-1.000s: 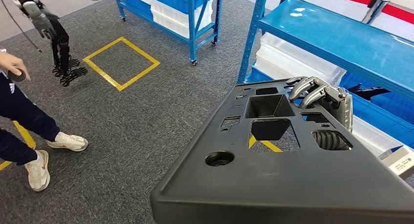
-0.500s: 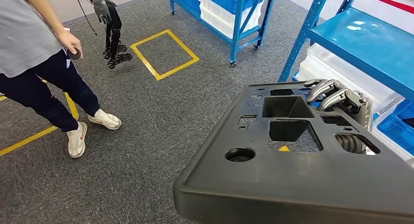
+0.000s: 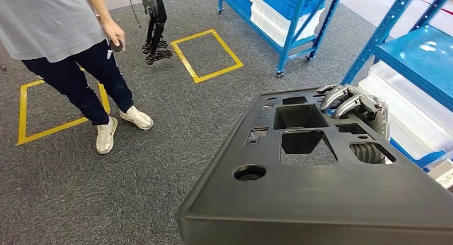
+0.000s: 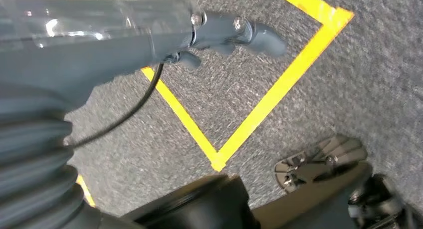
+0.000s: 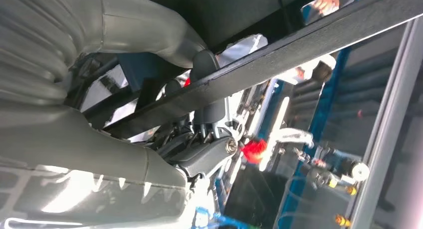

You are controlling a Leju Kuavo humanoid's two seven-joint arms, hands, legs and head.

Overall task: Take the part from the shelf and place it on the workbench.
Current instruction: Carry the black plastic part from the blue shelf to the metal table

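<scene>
Grey carpet [image 3: 160,165] marked with yellow tape squares [image 3: 208,55] covers the floor of a workshop lined with blue shelves [image 3: 411,58]. Nearest the camera, filling the view from three to six o'clock, is the part [image 3: 299,191]: a broad black moulded panel with square cut-outs and a round hole, held roughly level and off the shelf. At three o'clock the right hand [image 3: 355,109] grips its far edge, fingers [image 3: 336,95] curled over the rim and showing again through a cut-out; the right wrist view shows the thumb pressed under a black rib of the panel. The left hand [image 4: 234,32], seen from its wrist camera, hangs over the carpet with fingers slightly curled and nothing in them. At ten o'clock a person [image 3: 59,37] stands holding a small dark object. Farther off, at twelve, sits a wheeled blue rack [image 3: 288,10] with bins.

Over the last second the whole scene has swung rightward while the panel kept its place in view, so the robot is turning away from the shelves. The pick looks done; carrying to the surface is probably under way, with no bench in sight yet.
</scene>
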